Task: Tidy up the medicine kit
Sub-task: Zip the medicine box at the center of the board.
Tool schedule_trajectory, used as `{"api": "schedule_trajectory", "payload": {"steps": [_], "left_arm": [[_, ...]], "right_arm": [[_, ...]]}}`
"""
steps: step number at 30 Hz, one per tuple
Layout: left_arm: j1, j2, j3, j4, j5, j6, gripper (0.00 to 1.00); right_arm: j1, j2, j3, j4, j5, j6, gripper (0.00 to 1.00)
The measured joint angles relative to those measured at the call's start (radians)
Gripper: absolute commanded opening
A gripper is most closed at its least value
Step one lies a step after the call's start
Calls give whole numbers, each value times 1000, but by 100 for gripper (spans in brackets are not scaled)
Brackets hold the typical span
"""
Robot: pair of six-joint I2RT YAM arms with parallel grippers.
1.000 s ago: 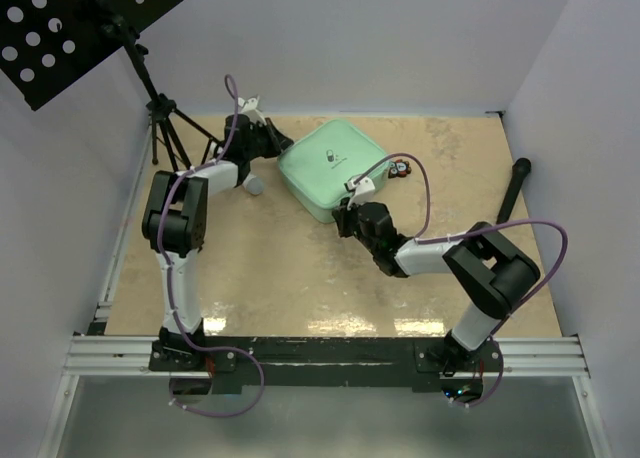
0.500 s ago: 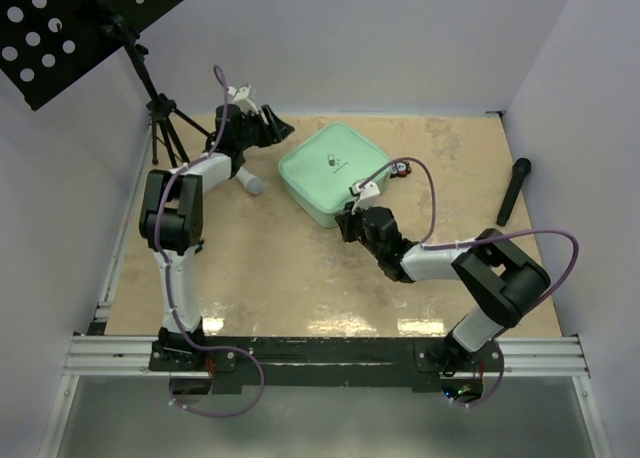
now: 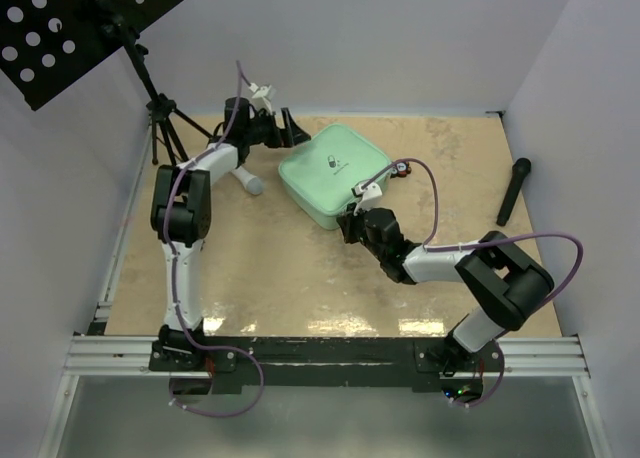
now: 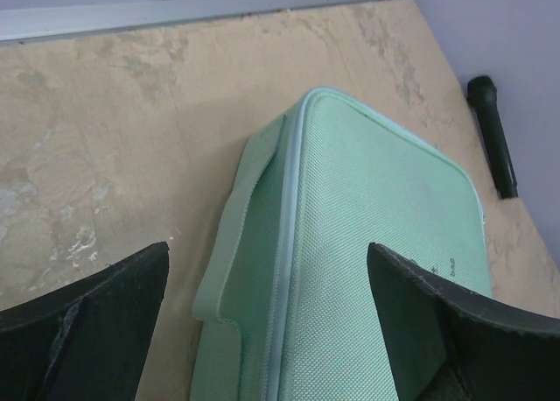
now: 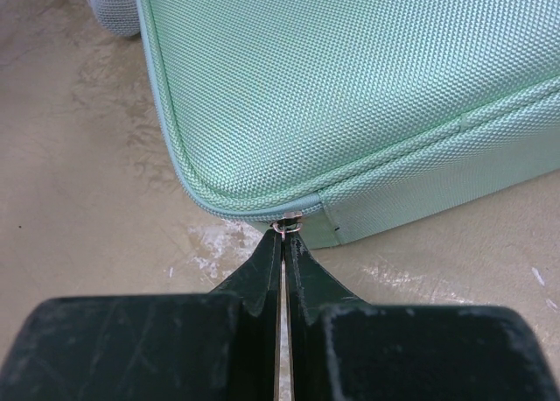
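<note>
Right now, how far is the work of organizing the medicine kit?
Done: nothing visible; the medicine kit looks zipped shut. In hand: the right claw is shut on the zipper pull at the near corner, and the left claw stands open near its far-left edge. Left, probably: unzipping, opening it, sorting what is inside.

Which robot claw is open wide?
The left gripper, its jaws spread wide by the medicine kit; the right gripper is pinched shut on the zip pull.
</note>
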Motion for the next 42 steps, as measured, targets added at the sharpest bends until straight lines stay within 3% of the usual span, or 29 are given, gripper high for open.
{"api": "schedule_trajectory", "payload": {"steps": [7,11,20,24,33,42], "left_arm": [[-91,37,128,-197,19,174,100],[-123,37,146,-277,-5,256,88],[-108,47,153,-342,-30,334,37],[-99,47,153,-339,-30,343,0],[-82,33,96,-275,-14,312,0],[-35,-126,-219,-46,-116,117,0]], "right_arm": [[-1,0,0,-1,0,0,0],[-1,-2,0,-2,0,0,0],[-1,-2,0,-3,-1,0,0],[-1,-1,0,-11,0,0,0],[-1,-2,0,-12,-1,-1,0],[-3,-2,1,-13,-1,-19,0]]}}
